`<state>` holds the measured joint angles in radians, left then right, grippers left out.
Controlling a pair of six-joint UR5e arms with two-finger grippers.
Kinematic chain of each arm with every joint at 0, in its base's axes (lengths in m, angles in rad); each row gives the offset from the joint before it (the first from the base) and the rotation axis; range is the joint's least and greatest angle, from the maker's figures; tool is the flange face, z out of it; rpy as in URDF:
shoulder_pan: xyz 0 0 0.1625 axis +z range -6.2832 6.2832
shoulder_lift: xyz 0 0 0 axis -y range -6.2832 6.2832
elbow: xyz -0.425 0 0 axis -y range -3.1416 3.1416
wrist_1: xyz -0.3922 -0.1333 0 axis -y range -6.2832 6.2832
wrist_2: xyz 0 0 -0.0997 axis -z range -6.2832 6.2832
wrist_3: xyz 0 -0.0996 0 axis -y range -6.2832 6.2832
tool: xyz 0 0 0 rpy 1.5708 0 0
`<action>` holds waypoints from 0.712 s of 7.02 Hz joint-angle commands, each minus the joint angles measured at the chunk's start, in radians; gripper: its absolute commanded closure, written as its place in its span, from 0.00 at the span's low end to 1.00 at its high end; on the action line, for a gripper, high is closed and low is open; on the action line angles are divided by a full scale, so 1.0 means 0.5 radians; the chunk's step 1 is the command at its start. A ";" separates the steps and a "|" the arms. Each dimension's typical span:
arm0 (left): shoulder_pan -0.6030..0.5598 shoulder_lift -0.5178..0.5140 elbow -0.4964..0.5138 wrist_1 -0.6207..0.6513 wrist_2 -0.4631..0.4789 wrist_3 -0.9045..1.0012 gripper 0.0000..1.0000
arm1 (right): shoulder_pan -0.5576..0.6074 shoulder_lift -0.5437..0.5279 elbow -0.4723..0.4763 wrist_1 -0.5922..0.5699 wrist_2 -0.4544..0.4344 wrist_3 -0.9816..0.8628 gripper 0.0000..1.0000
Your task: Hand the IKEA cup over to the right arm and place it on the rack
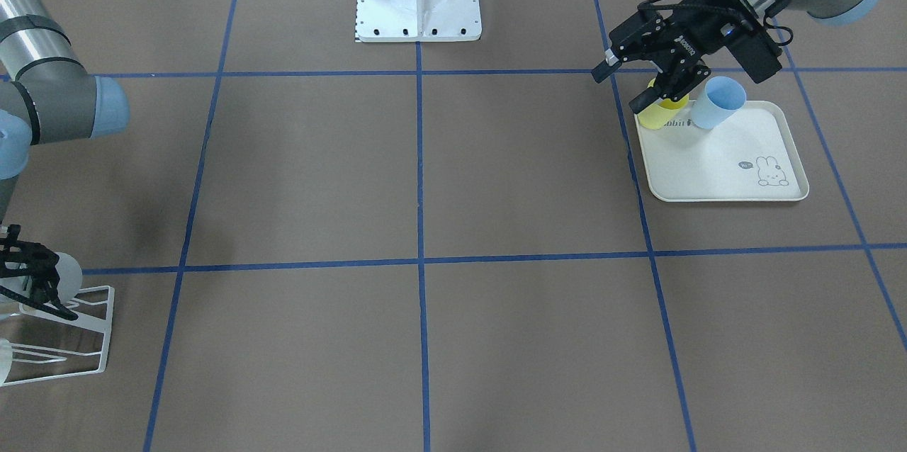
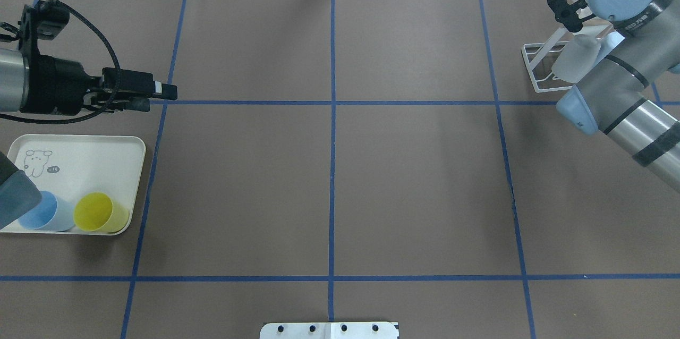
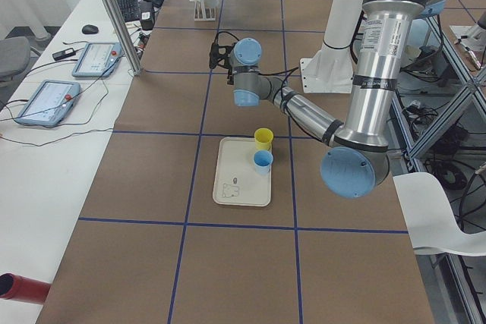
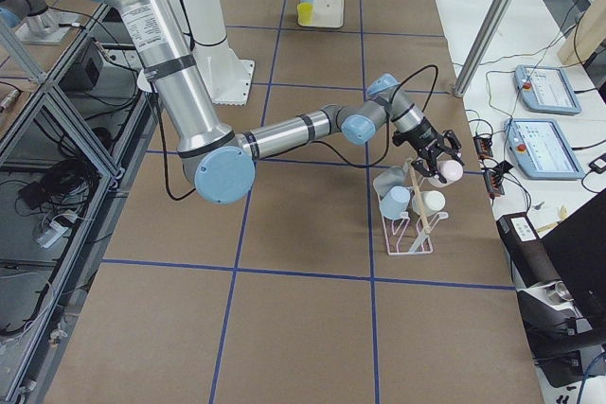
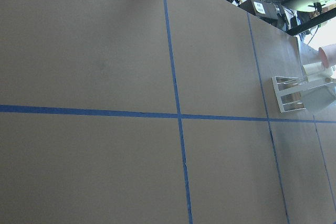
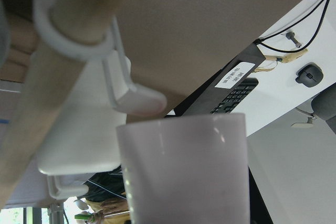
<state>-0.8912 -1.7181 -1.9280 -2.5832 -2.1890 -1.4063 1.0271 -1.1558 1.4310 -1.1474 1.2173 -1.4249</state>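
Brown paper with blue tape lines covers the counter (image 2: 329, 179), and you can see most of it is bare. Your right hand (image 4: 437, 160) is over at the white wire rack (image 4: 409, 230), pinching a pale pink cup (image 4: 447, 170) by its side. The wrist camera shows that cup (image 6: 184, 171) close up, with a wooden peg (image 6: 47, 77) of the rack right beside it. It looks like you hold the cup tipped so its open mouth can slide over a peg. I can't tell if it already touches the peg. Three other pale cups sit on the rack, so you need a free peg.

Your left hand (image 2: 151, 95) is well away, above the counter near the cream tray (image 2: 85, 147). Its fingers look wide open with nothing between them. It seems to wait there out of the way. A yellow cup (image 2: 98, 213) and a blue cup (image 2: 45, 211) stand on the tray, mouths up.

I'd guess the pass is done and only the last step is left: lower the pink cup onto the peg, then let go
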 commanded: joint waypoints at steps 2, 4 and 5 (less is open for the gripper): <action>0.000 0.000 0.003 0.000 0.000 -0.004 0.00 | 0.004 -0.041 0.083 -0.003 -0.002 -0.049 1.00; 0.000 0.000 0.003 0.000 0.000 -0.004 0.00 | -0.005 -0.066 0.099 -0.012 -0.035 -0.046 1.00; 0.000 0.000 0.003 0.000 0.000 -0.004 0.00 | -0.029 -0.063 0.102 -0.031 -0.069 -0.031 1.00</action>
<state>-0.8913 -1.7181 -1.9268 -2.5832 -2.1890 -1.4082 1.0229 -1.1862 1.4791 -1.1541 1.2006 -1.4467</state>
